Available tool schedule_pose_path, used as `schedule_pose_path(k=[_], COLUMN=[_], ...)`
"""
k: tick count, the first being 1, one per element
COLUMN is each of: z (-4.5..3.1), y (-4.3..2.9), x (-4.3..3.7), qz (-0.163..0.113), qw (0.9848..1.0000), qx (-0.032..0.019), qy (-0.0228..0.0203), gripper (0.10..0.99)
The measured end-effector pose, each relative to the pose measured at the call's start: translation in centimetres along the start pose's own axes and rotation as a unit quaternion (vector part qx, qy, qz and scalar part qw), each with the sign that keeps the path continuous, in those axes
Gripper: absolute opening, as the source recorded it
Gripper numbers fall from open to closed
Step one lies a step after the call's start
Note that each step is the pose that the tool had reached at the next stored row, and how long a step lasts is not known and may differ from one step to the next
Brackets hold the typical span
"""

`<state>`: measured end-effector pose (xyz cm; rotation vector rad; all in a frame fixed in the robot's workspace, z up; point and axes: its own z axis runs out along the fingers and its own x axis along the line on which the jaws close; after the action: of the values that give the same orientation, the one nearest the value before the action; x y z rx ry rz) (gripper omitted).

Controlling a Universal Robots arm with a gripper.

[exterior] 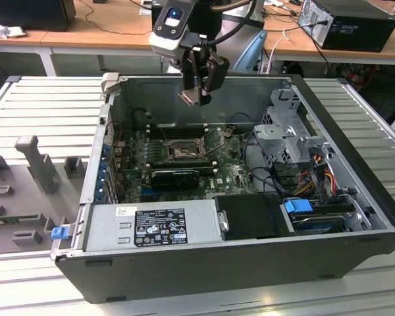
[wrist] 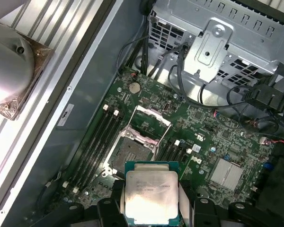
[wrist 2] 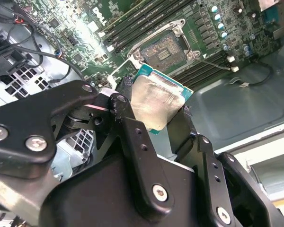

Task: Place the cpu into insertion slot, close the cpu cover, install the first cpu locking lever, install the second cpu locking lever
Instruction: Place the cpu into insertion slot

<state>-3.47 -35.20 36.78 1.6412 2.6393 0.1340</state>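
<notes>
An open computer case (exterior: 296, 217) lies on a ribbed metal table (exterior: 46, 99). The arm (exterior: 174, 23) comes down from the upper centre of the exterior view.

The wrist hangs over the far wall of the case, and the gripper (exterior: 199, 92) points downward with a slight tilt. Its two black fingers (wrist 2: 132, 135) are pressed against opposite edges of the cpu (wrist: 150, 194), pinching it between them. The silver top of the chip faces both wrist cameras. A thin green rim shows around the silver top.

In the exterior view the chip is high above the green board (exterior: 230, 174), well apart from everything below. The insertion slot (exterior: 183, 153) sits at the middle of that view, bare, with its dark pin field open to the air. In the first wrist view the cpu cover (wrist: 154, 116) looks swung back from the slot. Its thin metal frame stands at the slot's far edge.

The chip looks light, thin and quite stiff. Its smooth metal lid is probably slippery, so a hold on the side edges, as here, seems the safest. The underside contacts and the slot's fine pins are likely easy to damage. It probably has to go in flat and squarely lined up, without pressing.
</notes>
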Motion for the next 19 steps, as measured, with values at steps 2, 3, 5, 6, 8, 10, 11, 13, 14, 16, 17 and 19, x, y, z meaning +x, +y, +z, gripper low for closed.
schedule_pose_path(k=[2, 3, 5, 6, 8, 10, 11, 13, 14, 16, 17, 19], z=[0.0, 0.0, 0.01, 0.05, 0.18, 0.32, 0.38, 0.57, 0.64, 0.85, 0.91, 1.06], y=[0.0, 0.0, 0.0, 0.0, -0.01, -0.03, -0.03, -0.05, -0.06, -0.07, -0.08, -0.1], x=[0.0, 0.0, 0.0, 0.0, 0.0, 0.0, -0.01, -0.01, -0.01, -0.02, -0.02, -0.02], qz=[0.006, 0.01, 0.016, 0.02, 0.028, 0.042, 0.049, 0.067, 0.074, 0.096, 0.104, 0.107], qw=[1.0, 1.0, 0.9999, 0.9998, 0.9996, 0.9991, 0.9988, 0.9977, 0.9972, 0.9953, 0.9945, 0.9942], qx=[-0.0001, -0.0002, -0.0003, -0.0004, -0.0004, -0.0007, -0.0008, -0.0012, -0.0013, -0.0017, -0.0019, -0.002], qy=[-0.0006, -0.0009, -0.0015, -0.0018, -0.0027, -0.004, -0.0046, -0.0063, -0.0069, -0.0089, -0.0096, -0.0098], gripper=[0.541, 0.541, 0.541, 0.541, 0.541, 0.541, 0.541, 0.541, 0.541, 0.541, 0.541, 0.541])
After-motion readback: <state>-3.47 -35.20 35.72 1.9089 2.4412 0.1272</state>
